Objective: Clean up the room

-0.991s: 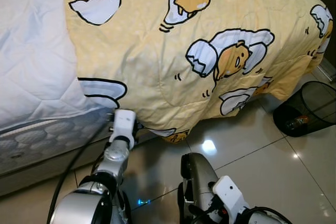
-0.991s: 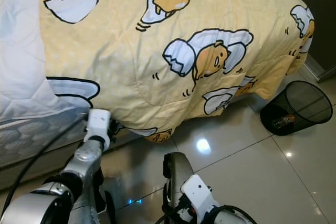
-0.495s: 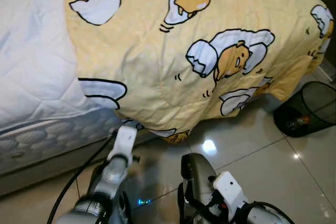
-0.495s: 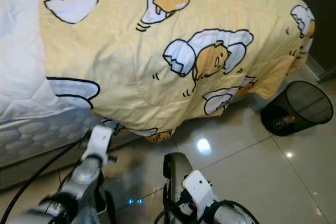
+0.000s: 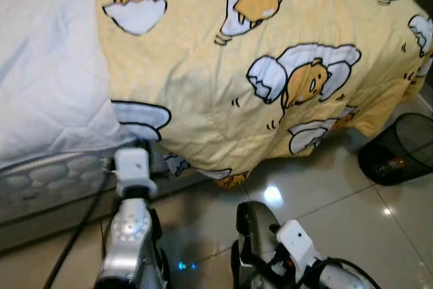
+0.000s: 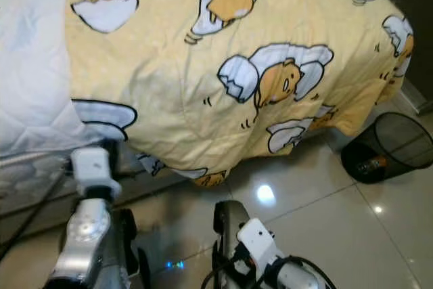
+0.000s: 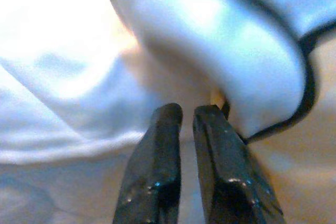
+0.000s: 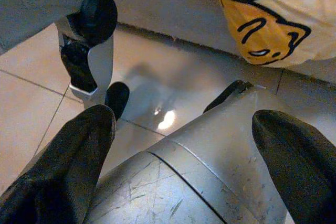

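A: Biggest thing?
B: Bed (image 5: 47, 99) w/ white quilted mattress cover, yellow blanket (image 5: 270, 65) w/ egg-cartoon print draped over it, its edge hanging off the side down near the tile floor (image 5: 338, 194).
A: Anything else on the floor?
B: Black mesh bin (image 5: 399, 157) at robot's right, by the blanket's far corner, some item inside, can't tell what.
A: Arms?
B: Left arm raised to the blanket's lower edge by the mattress. Left gripper (image 7: 188, 114): jaws clenched nearly together, tips at a fold of the blanket; can't tell if cloth is pinched. Right gripper (image 8: 184, 129) low over the robot's own leg, jaws released, spread wide, nothing between.
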Tool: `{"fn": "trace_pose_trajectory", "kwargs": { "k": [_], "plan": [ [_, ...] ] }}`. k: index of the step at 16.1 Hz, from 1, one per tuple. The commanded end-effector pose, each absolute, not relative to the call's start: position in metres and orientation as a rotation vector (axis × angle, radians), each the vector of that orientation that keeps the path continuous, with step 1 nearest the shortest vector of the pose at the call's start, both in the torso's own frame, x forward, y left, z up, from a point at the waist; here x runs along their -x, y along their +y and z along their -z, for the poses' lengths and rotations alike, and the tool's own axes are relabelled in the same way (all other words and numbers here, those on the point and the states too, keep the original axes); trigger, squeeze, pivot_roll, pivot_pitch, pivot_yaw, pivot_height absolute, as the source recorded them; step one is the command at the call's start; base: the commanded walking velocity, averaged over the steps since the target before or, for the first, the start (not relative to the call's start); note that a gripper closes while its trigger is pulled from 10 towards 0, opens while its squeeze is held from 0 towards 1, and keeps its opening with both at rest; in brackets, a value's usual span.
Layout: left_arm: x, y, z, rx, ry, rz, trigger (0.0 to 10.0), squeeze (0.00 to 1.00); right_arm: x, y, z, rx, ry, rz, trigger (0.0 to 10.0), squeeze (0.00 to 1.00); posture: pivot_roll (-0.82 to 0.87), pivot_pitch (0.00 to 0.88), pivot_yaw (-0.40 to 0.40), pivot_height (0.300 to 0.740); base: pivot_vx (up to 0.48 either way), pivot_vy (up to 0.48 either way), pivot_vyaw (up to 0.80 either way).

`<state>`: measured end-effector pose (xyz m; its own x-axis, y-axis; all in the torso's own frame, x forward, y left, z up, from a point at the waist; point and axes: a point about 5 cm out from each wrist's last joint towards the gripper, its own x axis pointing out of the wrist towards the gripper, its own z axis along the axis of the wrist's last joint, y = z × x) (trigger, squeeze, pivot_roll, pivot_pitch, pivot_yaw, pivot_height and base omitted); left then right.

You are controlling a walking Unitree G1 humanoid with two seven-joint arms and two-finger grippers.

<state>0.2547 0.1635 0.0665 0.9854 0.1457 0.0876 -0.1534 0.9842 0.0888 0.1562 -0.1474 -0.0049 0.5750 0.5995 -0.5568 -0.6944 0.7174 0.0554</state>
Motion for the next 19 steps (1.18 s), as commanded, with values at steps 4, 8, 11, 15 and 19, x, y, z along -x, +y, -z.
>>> {"fn": "trace_pose_trajectory", "kwargs": {
  "k": [4,8,11,15,19],
  "plan": [
    [-0.219,0.165,-0.06,-0.06,0.065,-0.182,10.0,1.0,-0.153,-0.151,0.025,0.18,0.68,-0.758,10.0,0.0,-0.13,0.12,-0.055,0.596,0.0,0.0,0.0],
    [-0.255,0.176,-0.081,-0.061,0.023,-0.175,10.0,1.0,-0.166,-0.143,0.016,0.184,0.642,-0.776,10.0,0.0,-0.13,0.124,-0.055,0.596,0.0,0.0,0.0],
    [-0.272,0.163,-0.065,-0.065,0.104,-0.101,10.0,1.0,-0.169,-0.14,0.013,0.166,0.616,-0.754,10.0,0.0,-0.15,0.136,-0.053,0.596,0.0,0.0,0.0],
    [-0.283,0.157,-0.047,-0.047,0.18,-0.057,10.0,1.0,-0.164,-0.14,0.007,0.146,0.61,-0.739,10.0,0.0,-0.19,0.147,-0.051,0.596,0.0,0.0,0.0],
    [-0.277,0.14,-0.024,-0.038,0.242,0.013,10.0,1.0,-0.156,-0.142,0.004,0.141,0.617,-0.73,10.0,0.0,-0.21,0.156,-0.059,0.596,0.0,0.0,0.0]
  ]
}}
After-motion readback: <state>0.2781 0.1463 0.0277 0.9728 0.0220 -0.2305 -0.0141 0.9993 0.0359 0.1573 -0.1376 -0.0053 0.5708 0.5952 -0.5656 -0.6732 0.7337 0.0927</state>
